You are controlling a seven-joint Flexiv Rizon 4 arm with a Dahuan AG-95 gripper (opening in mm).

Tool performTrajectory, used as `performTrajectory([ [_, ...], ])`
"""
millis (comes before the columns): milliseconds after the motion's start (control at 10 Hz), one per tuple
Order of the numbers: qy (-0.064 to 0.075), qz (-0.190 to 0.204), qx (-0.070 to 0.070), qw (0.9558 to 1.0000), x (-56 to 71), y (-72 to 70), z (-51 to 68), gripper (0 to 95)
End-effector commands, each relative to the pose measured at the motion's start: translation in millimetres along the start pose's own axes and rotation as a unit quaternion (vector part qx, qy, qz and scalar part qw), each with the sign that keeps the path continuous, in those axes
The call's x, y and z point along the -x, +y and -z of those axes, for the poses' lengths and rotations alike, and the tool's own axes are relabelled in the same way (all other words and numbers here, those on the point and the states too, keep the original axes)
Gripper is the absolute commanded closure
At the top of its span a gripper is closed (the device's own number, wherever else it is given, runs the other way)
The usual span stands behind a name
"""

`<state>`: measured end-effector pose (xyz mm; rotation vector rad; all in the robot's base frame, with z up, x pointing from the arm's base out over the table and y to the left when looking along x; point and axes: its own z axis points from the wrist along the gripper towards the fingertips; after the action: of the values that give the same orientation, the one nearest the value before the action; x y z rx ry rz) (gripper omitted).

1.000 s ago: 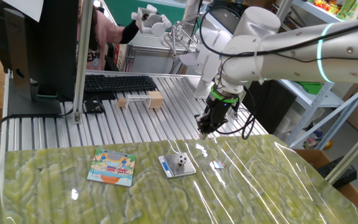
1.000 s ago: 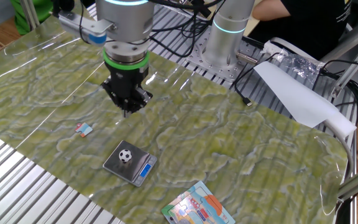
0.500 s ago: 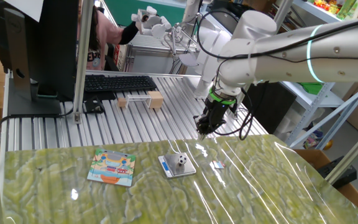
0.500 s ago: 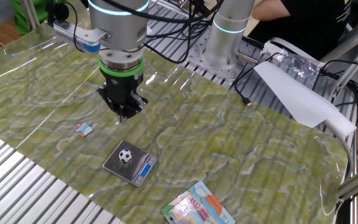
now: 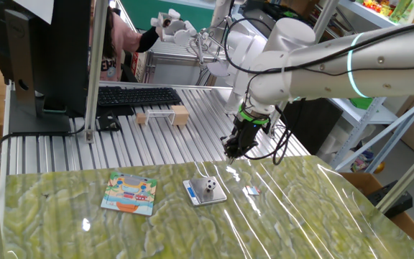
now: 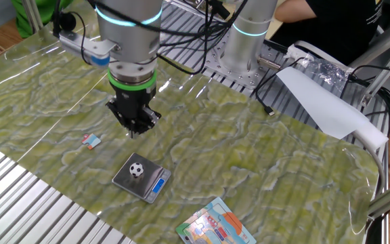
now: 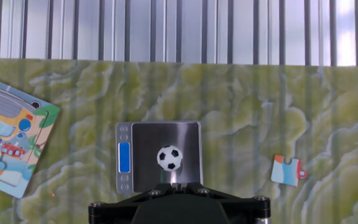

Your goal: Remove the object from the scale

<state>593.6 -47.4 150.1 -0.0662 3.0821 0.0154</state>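
In one fixed view, the ball [image 5: 210, 185] is seen resting on the scale [image 5: 204, 191] on the desk [image 5: 300, 216]. In the other fixed view, the gripper [image 6: 133, 127] is held above the desk, apart from the scale [image 6: 140, 179]. In the hand view, the ball [image 7: 169, 157] is centred on the platform; gripper state cannot be determined
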Motion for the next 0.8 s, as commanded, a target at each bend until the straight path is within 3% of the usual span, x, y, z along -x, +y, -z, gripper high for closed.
performTrajectory([
  [100,-0.002,-0.001,-0.001,1.0,1.3,0.5,-5.8,95.0],
  [800,-0.003,0.003,0.003,1.0,12.4,-1.0,-25.0,95.0],
])
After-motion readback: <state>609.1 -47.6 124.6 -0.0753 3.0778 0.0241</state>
